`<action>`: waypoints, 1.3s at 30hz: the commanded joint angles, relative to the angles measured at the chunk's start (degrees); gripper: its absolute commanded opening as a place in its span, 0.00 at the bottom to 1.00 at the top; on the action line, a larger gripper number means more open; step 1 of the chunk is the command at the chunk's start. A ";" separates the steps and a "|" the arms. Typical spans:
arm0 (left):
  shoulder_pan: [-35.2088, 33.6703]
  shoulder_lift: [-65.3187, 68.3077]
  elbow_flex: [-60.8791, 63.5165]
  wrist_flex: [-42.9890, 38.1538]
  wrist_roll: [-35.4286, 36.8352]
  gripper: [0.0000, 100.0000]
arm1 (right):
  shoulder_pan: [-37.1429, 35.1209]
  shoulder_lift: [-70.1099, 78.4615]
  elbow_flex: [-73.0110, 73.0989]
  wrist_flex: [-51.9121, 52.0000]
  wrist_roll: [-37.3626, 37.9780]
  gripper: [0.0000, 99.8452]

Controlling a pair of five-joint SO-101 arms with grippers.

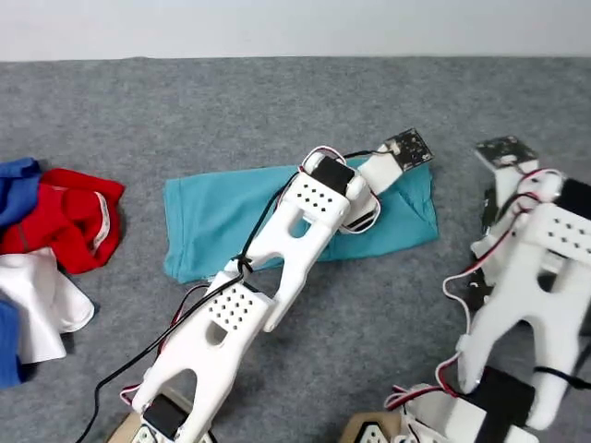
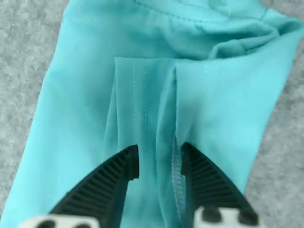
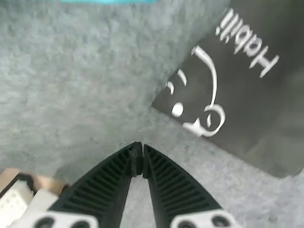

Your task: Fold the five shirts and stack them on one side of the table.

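Teal shirt (image 1: 231,217): mid-tabletop, lying in a long band, partly folded, with a raised crease running along it.

Grey felt tabletop (image 1: 277,111): carries every item directly.

Left tool (image 2: 156,159): narrowly parted, astride the raised crease of the teal shirt, with cloth between the fingers but not visibly clamped.

Right tool (image 3: 142,152): pressed shut, holding nothing, above bare felt just beside a black printed shirt (image 3: 247,95). That shirt lies flat and is probably the start of the stack.

Unfolded heap at the left side: red shirt (image 1: 65,221), white shirt (image 1: 42,295) and blue shirt (image 1: 14,185), bunched and overlapping.

Hazards, judged:
- A pinch on the crease may catch only the top layer, so a lift would peel the fold open.
- It may instead catch every layer, so the whole band drags across the felt and skews.
- With the right tool away from the cloth, nothing pins the other end, so slipping is likely.
- The bunched heap may come up two shirts at once.

Containers: none to list, and the shirts sit straight on the tabletop.
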 commanded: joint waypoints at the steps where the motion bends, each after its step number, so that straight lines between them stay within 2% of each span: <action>1: -0.44 -1.67 -4.79 3.78 0.62 0.16 | -2.07 -2.33 -0.26 -2.86 -2.81 0.01; 11: -0.09 -2.99 -17.45 16.00 0.70 0.16 | -2.15 -2.33 -0.26 -2.86 -4.13 0.01; 16: 1.32 -2.81 -16.75 16.00 1.58 0.16 | -1.98 -2.33 -0.26 -2.59 -4.13 0.01; 20: 2.46 -2.90 -10.68 16.00 1.58 0.15 | -1.10 -2.42 -0.26 -2.51 -4.04 0.01; 28: -2.90 -2.37 -2.86 14.95 1.05 0.13 | 1.98 -2.33 -0.26 -2.59 -3.87 0.01; 32: -2.73 -2.46 2.15 12.04 1.05 0.13 | 1.54 -2.24 -0.18 -3.38 -4.13 0.01; 35: -2.02 -3.08 1.89 11.60 1.14 0.13 | 0.75 -2.24 -0.18 -4.26 -4.13 0.01; 39: -1.85 -3.34 -5.58 14.51 1.49 0.13 | 0.48 -2.24 -0.18 -4.35 -4.13 0.01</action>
